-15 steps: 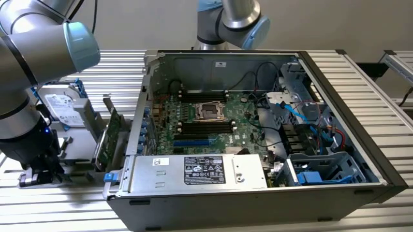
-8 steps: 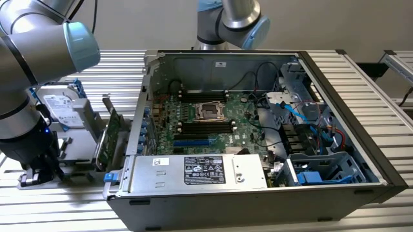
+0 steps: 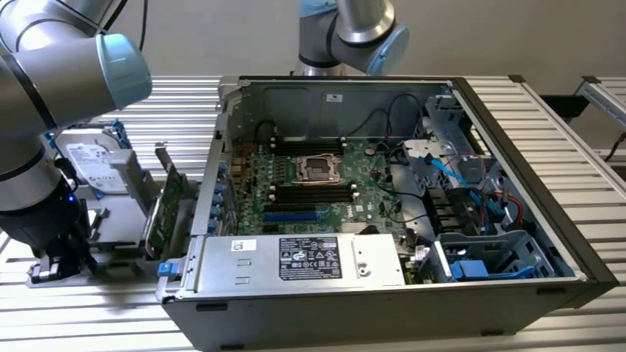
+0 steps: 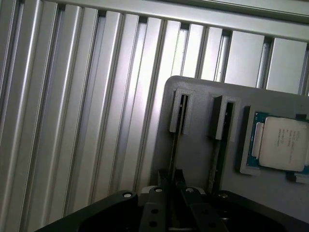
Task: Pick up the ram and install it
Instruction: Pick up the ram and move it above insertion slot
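Grey plastic is where your work sits: the holder (image 4: 203,159) lies on the slatted aluminium table (image 3: 587,220), outside the computer case (image 3: 509,95) on the exterior view's left. Your gripper (image 3: 61,268) is down over that holder, at the end nearest the exterior camera. In the wrist view its fingers (image 4: 164,186) are pinched together on the ram (image 4: 176,130), which stands on edge in a holder slot. A processor (image 4: 282,142) lies flat in the same holder; the print on its lid is too small to read.

At the back of the holder you have a hard drive (image 3: 93,165) with a white label, then a green expansion card (image 3: 168,209) upright just beside the case wall. Inside the case, the motherboard (image 3: 313,183) lies open. The power supply (image 3: 293,260) carries a black-and-white label you cannot read.
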`<state>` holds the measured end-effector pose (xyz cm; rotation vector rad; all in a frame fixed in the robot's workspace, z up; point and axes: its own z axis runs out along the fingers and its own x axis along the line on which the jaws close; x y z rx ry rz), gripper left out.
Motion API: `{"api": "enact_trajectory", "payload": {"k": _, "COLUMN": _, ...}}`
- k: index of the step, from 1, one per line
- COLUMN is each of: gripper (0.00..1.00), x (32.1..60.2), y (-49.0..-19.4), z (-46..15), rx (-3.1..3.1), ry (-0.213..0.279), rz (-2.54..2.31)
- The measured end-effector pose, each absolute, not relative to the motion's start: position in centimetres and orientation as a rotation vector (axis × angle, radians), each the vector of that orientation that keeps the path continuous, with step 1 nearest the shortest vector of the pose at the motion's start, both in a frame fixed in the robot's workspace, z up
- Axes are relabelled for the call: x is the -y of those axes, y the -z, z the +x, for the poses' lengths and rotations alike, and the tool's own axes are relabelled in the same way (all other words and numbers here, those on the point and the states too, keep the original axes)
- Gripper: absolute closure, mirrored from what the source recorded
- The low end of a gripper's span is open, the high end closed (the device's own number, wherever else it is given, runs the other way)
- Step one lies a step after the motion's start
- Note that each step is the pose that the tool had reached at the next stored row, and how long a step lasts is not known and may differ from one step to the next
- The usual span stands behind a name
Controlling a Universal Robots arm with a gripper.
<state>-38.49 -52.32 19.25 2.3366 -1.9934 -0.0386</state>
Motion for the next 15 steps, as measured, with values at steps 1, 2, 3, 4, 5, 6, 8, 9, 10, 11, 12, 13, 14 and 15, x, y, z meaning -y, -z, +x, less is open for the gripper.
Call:
{"api": "enact_trajectory", "payload": {"k": 1, "gripper": 0.84, "x": 52.3, "y": -19.2, "z": -38.5, "rx": 1.993, "ry": 0.039, "rz": 2.337}}
{"api": "enact_trajectory", "payload": {"k": 2, "gripper": 0.84, "x": 52.3, "y": -19.2, "z": -38.5, "rx": 1.993, "ry": 0.039, "rz": 2.337}}
{"api": "enact_trajectory", "payload": {"k": 3, "gripper": 0.84, "x": 52.3, "y": -19.2, "z": -38.5, "rx": 1.994, "ry": 0.039, "rz": 2.336}}
{"api": "enact_trajectory", "payload": {"k": 4, "gripper": 0.84, "x": 52.3, "y": -19.3, "z": -38.4, "rx": 1.995, "ry": 0.039, "rz": 2.335}}
{"api": "enact_trajectory", "payload": {"k": 5, "gripper": 0.84, "x": 52.3, "y": -19.3, "z": -38.4, "rx": 1.997, "ry": 0.039, "rz": 2.333}}
{"api": "enact_trajectory", "payload": {"k": 6, "gripper": 0.84, "x": 52.3, "y": -19.4, "z": -38.4, "rx": 2.000, "ry": 0.039, "rz": 2.331}}
{"api": "enact_trajectory", "payload": {"k": 8, "gripper": 0.84, "x": 52.3, "y": -19.7, "z": -38.3, "rx": 2.007, "ry": 0.039, "rz": 2.325}}
{"api": "enact_trajectory", "payload": {"k": 9, "gripper": 0.84, "x": 52.3, "y": -19.8, "z": -38.3, "rx": 2.011, "ry": 0.040, "rz": 2.321}}
{"api": "enact_trajectory", "payload": {"k": 10, "gripper": 0.84, "x": 52.3, "y": -20.0, "z": -38.3, "rx": 2.016, "ry": 0.040, "rz": 2.317}}
{"api": "enact_trajectory", "payload": {"k": 11, "gripper": 0.84, "x": 52.3, "y": -20.3, "z": -38.3, "rx": 2.020, "ry": 0.040, "rz": 2.314}}
{"api": "enact_trajectory", "payload": {"k": 12, "gripper": 0.84, "x": 52.3, "y": -20.6, "z": -38.3, "rx": 2.023, "ry": 0.040, "rz": 2.311}}
{"api": "enact_trajectory", "payload": {"k": 13, "gripper": 0.84, "x": 52.3, "y": -20.9, "z": -38.3, "rx": 2.026, "ry": 0.040, "rz": 2.309}}
{"api": "enact_trajectory", "payload": {"k": 14, "gripper": 0.84, "x": 52.3, "y": -21.2, "z": -38.3, "rx": 2.028, "ry": 0.040, "rz": 2.307}}
{"api": "enact_trajectory", "payload": {"k": 15, "gripper": 0.84, "x": 52.3, "y": -21.6, "z": -38.3, "rx": 2.030, "ry": 0.040, "rz": 2.306}}
